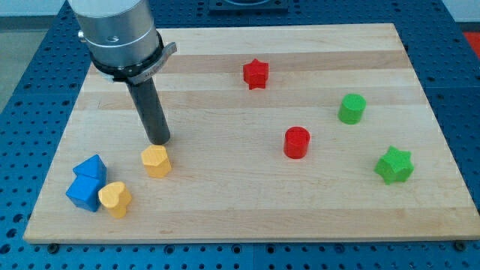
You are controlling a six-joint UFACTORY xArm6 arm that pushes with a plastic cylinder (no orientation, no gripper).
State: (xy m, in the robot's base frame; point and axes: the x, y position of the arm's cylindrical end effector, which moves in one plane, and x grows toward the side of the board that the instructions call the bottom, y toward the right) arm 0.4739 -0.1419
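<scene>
I have no jaws to open or close: my arm ends in a dark rod, holding nothing. My tip rests on the wooden board, just above the yellow hexagonal block in the view, very close to it; whether they touch I cannot tell.

At the view's lower left sit a yellow heart block and two blue blocks, the upper blue block and the lower blue block, bunched together.

Well apart to the view's right lie a red star block, a red cylinder, a green cylinder and a green star block.
</scene>
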